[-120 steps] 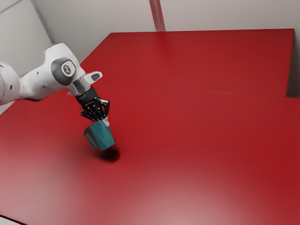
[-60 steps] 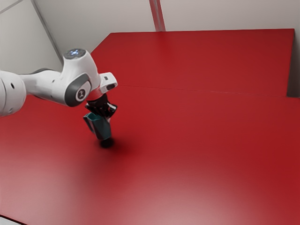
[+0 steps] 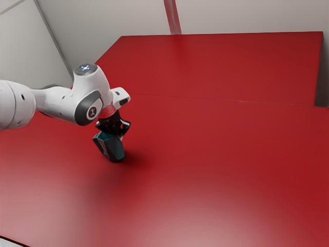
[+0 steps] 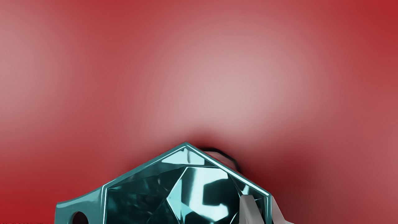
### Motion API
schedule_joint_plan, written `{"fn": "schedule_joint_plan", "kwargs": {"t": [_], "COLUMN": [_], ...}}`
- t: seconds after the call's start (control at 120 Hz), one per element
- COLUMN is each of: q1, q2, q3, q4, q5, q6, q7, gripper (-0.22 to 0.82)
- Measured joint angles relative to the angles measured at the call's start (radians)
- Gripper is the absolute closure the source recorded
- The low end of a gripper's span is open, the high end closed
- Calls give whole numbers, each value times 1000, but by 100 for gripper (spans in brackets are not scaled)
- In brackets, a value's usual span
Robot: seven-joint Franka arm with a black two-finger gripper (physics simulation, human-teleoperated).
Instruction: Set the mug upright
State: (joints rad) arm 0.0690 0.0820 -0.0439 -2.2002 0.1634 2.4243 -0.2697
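Pinched almost closed, the claw (image 3: 121, 136) has hold of the mug (image 3: 114, 148) by a single side wall, with only that thin wall keeping its fingers apart. One finger (image 4: 248, 210) reaches down inside the mug and the other finger (image 4: 277, 211) presses from outside, just past the rim (image 4: 146, 163). Gripping it this way makes sense because the wall is narrow enough to clamp firmly, and the fingers come in from above, so the base is free to meet the table (image 3: 216, 170). The handle (image 3: 97, 144) sits across from the gripped wall, toward the exterior view's left, probably so that it cannot foul the fingers or get caught on release. As for where the mug lies, it hangs below the claw, its body mostly off to the handle side of the fingertips, its mouth facing up toward the hand. It looks nearly upright with a slight lean, its base at or just above the table beside a dark shadow (image 3: 128, 157); whether the base sits flat I cannot tell. The job seems close to finished: what it calls for is a little levelling and a gentle lowering, then letting go. Opening while it leans could make it rock or topple, and the inner finger could drag on the wall if the hand lifts away crooked.
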Motion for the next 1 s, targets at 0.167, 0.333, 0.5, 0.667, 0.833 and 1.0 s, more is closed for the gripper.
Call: {"fn": "schedule_joint_plan", "kwargs": {"t": [0.167, 0.333, 0.5, 0.667, 0.833, 1.0], "q1": [-2, -4, -9, -18, -32, -45], "q2": [1, -21, -71, -139, -148, -148], "q3": [-3, -7, -7, -7, -9, -52], "q4": [1, 6, 7, 19, 160, 304], "q5": [2, 6, 6, -1, -3, -5], "q6": [-1, -11, -32, -69, -210, -378], "q7": [-24, -35, -43, -50, -49, -43], "gripper": [68, 33, 15, 7, 3, 1]}}
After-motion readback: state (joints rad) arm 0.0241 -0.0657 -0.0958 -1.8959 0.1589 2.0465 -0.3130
